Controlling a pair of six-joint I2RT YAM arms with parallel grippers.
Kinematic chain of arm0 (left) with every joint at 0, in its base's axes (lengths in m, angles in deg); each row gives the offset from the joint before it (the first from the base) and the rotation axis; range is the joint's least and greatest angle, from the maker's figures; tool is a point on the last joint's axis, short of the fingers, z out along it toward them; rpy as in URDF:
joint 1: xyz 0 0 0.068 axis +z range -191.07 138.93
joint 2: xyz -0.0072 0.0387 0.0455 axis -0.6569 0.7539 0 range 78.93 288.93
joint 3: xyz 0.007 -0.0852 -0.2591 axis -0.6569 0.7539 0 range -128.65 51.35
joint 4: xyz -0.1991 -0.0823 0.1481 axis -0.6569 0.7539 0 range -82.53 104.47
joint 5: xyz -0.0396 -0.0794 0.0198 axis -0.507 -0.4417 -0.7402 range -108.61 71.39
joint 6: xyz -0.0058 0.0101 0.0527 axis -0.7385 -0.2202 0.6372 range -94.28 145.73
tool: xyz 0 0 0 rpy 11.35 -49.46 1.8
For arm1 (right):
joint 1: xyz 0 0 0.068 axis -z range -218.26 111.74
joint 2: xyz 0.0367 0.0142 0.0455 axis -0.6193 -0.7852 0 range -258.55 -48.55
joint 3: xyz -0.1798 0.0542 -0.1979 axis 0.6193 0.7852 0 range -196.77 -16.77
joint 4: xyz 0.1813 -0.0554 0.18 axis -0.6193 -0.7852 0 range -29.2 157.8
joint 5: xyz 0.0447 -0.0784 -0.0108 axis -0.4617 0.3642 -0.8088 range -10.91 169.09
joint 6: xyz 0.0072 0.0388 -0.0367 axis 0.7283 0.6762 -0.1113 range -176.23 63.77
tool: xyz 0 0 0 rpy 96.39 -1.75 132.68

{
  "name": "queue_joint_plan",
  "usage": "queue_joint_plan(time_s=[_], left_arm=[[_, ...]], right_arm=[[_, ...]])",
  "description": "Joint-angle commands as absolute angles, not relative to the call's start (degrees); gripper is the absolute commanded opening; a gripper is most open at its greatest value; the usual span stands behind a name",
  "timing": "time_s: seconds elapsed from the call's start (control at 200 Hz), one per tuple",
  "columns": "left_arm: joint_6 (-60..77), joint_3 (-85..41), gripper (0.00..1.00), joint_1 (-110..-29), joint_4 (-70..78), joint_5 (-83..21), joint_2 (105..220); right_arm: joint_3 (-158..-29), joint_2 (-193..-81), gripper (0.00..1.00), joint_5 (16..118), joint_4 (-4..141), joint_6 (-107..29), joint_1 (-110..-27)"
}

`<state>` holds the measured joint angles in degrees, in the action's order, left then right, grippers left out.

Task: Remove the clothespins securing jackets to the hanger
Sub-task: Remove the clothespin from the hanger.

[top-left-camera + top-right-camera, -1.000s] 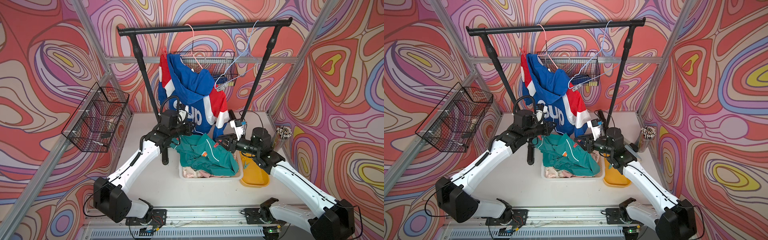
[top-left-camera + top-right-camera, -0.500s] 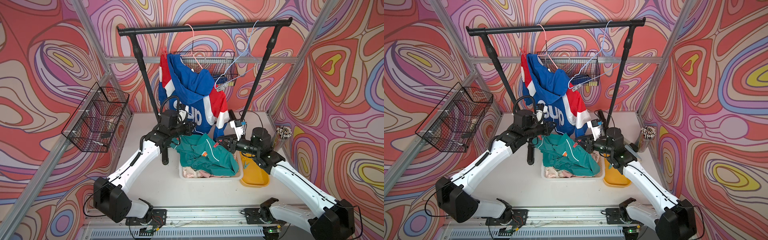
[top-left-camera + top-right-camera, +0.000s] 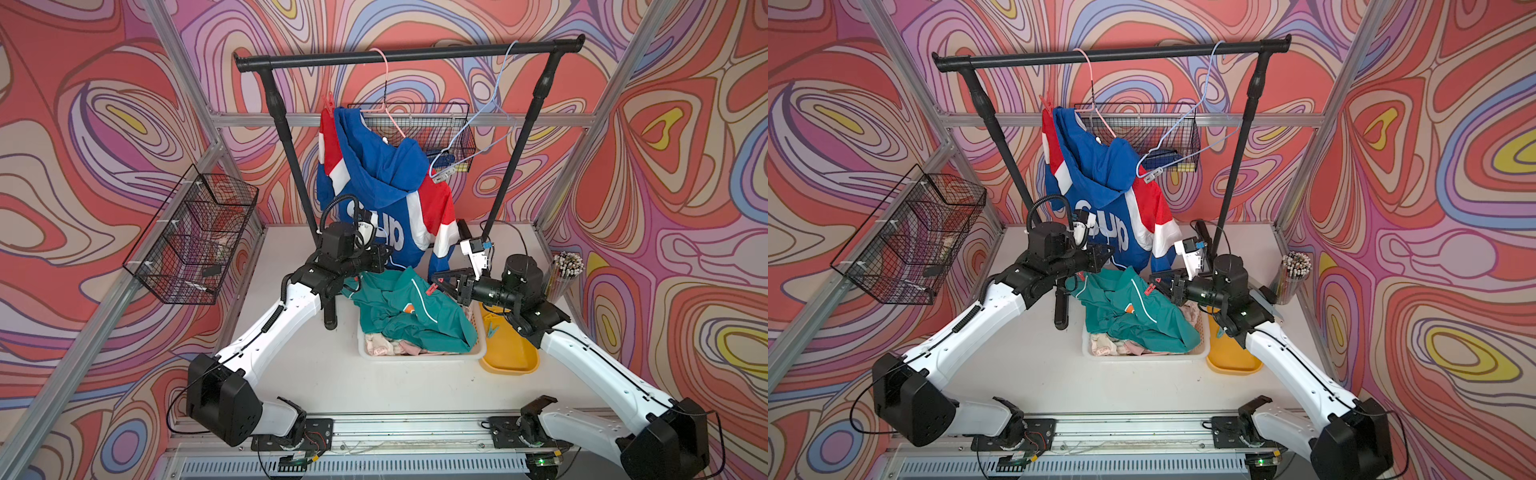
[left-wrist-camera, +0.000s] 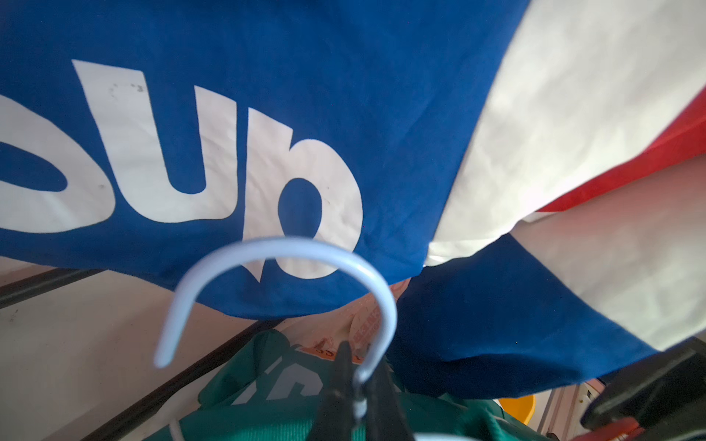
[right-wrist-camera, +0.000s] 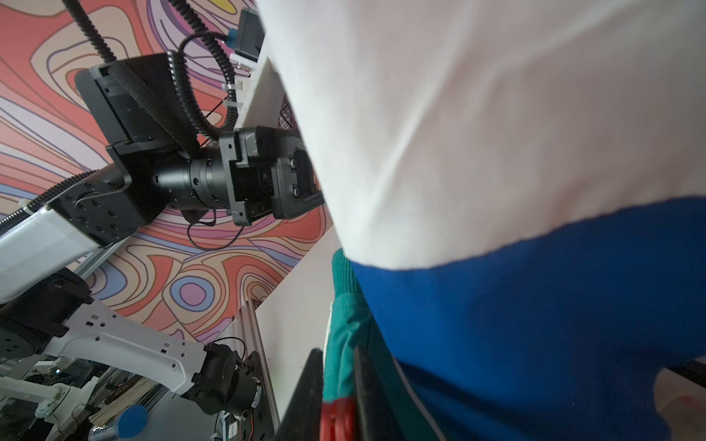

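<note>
The task is judged to be past halfway, with three pegs left on jackets. The left gripper (image 4: 361,401) is clamped on the neck of a pale-blue hanger hook (image 4: 275,246), and the teal jacket (image 3: 415,316) appears to be carried on that hanger just below its jaws. Beyond and above this gripper the hooded jacket (image 3: 374,183) hangs from the rail (image 3: 415,52). A coral clothespin (image 3: 328,104) is seen at its upper shoulder, well above the gripper, so that jacket is judged not yet released. Below both grippers the pale pink jacket (image 3: 386,347) lies in the white basket (image 3: 419,356) with no peg seen on it, and the teal jacket is draped over it. The right gripper (image 5: 337,366) is closed on a red clothespin (image 5: 338,418), which sits between its jaws together with an edge of the teal fabric. Whether the peg has been squeezed open cannot be told. A grey clothespin (image 3: 441,174) hangs high above this gripper with no jacket on it. Behind and below the right gripper's wrist a teal-blue clothespin (image 3: 492,331) lies in the yellow tray (image 3: 511,361), and is taken as already removed.
</note>
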<state>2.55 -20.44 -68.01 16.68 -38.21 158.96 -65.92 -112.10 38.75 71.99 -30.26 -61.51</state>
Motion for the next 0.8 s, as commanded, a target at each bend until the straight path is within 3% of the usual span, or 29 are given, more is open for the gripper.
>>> queue_joint_plan(time_s=[0.0,0.426,0.791], left_arm=[[1.8,-19.4,0.00,-67.9,15.5,-39.3,157.6],[1.8,-17.5,0.00,-67.9,14.3,-40.3,156.6],[2.8,-15.9,0.00,-68.5,14.9,-39.4,155.1]], right_arm=[[-66.7,-111.3,0.00,39.0,74.4,-29.0,-61.4],[-68.8,-110.6,0.00,51.1,75.0,-27.8,-61.5],[-62.1,-97.4,0.00,81.6,53.6,-24.0,-55.7]])
